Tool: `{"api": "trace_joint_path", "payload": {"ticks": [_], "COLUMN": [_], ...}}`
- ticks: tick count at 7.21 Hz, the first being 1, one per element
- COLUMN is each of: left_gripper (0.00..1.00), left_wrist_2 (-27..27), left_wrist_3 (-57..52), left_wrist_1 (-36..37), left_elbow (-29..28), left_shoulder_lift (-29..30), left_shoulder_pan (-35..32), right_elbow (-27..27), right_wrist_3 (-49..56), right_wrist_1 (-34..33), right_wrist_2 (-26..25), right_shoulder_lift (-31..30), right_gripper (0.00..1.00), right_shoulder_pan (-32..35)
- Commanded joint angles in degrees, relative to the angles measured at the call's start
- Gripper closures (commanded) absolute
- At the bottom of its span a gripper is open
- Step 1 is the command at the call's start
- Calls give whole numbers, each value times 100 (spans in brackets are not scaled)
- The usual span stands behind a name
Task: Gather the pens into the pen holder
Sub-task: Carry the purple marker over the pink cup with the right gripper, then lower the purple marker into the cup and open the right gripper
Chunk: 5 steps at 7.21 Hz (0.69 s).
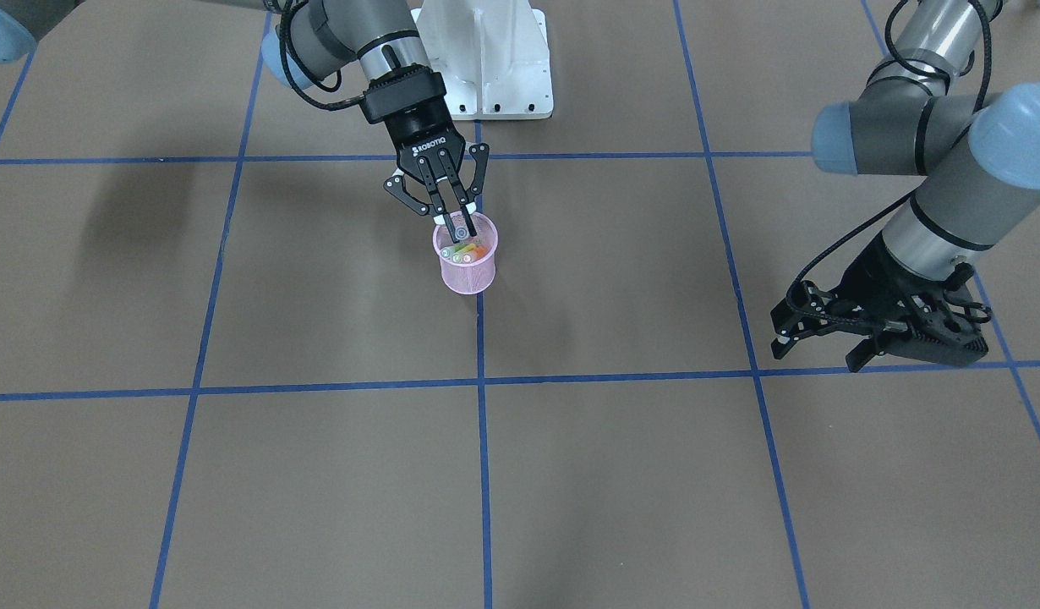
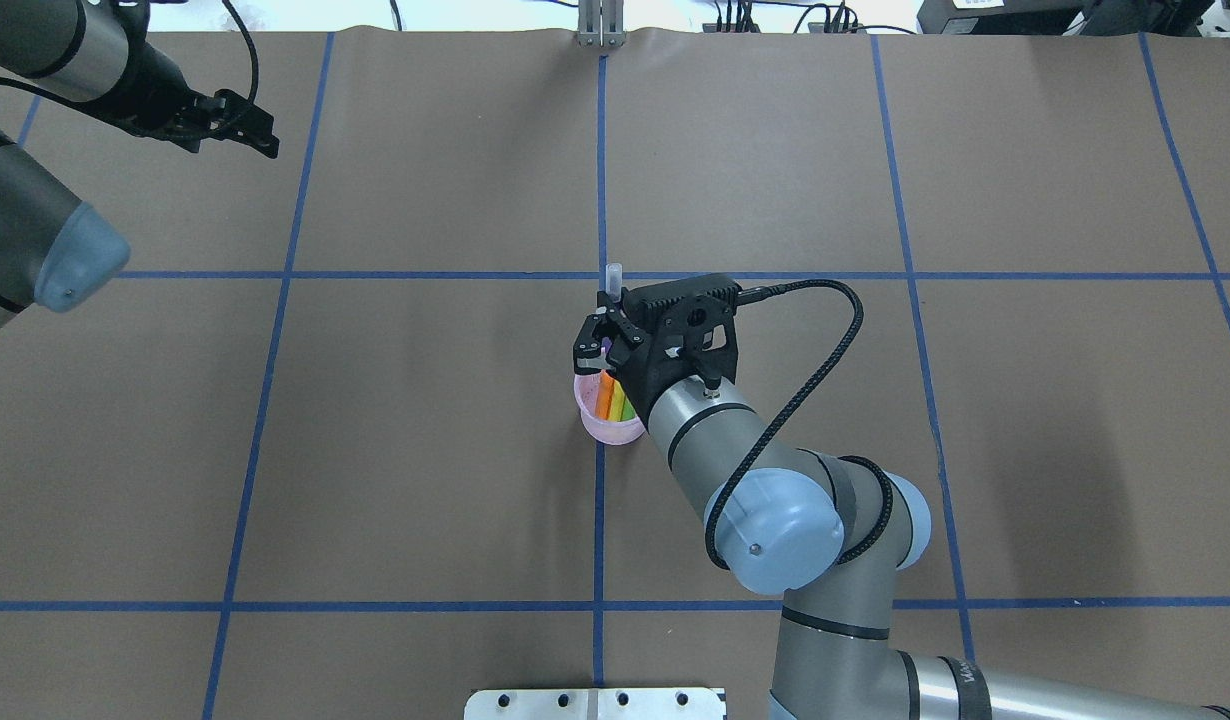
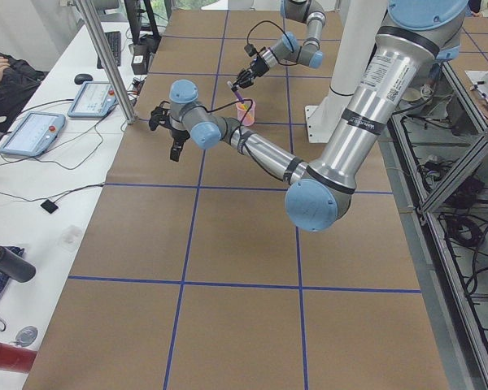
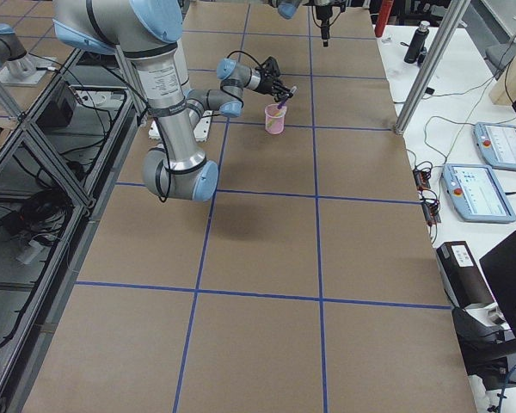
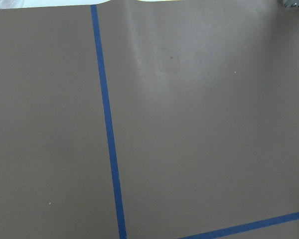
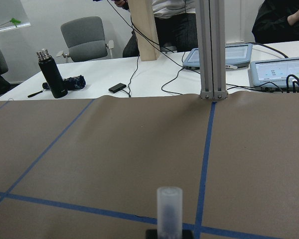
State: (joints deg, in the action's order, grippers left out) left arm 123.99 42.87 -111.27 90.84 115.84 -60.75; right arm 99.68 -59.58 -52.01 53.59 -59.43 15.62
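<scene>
Directly above the pen holder (image 1: pixel 468 275), the right gripper (image 1: pixel 457 222), clenched on the purple pen (image 2: pixel 607 347). Pen held close to upright, pale translucent cap end uppermost and poking out above the fingers (image 1: pixel 446 182), lower end at the holder's mouth. Holder itself upright on the brown table (image 1: pixel 571 474), set on a blue tape line (image 1: pixel 484 440). Inside the holder: the orange pen (image 2: pixel 604 398), the yellow pen (image 2: pixel 613 401) and the green pen (image 2: pixel 622 405), leaning side by side against the mesh wall. Well apart from the holder, off to the robot's left and farther from the robot's base: the left gripper (image 1: pixel 818 348), spread wide and grasping nothing, hovering over bare paper close to a tape crossing. Beyond the holder in the right wrist view, past the table's far edge: a metal post (image 6: pixel 212 50), a black bottle (image 6: pixel 52 74), a grey chair (image 6: pixel 84 40) and control tablets (image 6: pixel 279 67) on a white desk.
</scene>
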Motion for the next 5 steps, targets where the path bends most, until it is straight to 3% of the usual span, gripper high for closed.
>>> {"api": "trace_joint_path", "payload": {"ticks": [1, 4, 5], "left_gripper": [1, 1, 1], "left_wrist_2": [-15, -15, -15], "left_wrist_3": [-33, -42, -42], "left_wrist_1": [0, 0, 0], "left_elbow": [-31, -40, -40], "left_shoulder_lift": [0, 8, 8], "left_shoulder_pan": [2, -7, 1], "right_elbow": [-89, -98, -89], "right_wrist_3": [7, 7, -10], "right_wrist_1": [-2, -2, -2], "right_wrist_2": [47, 29, 46], "right_shoulder_lift": [11, -25, 28], "right_gripper": [100, 100, 77], "right_shoulder_pan": [-76, -173, -173]}}
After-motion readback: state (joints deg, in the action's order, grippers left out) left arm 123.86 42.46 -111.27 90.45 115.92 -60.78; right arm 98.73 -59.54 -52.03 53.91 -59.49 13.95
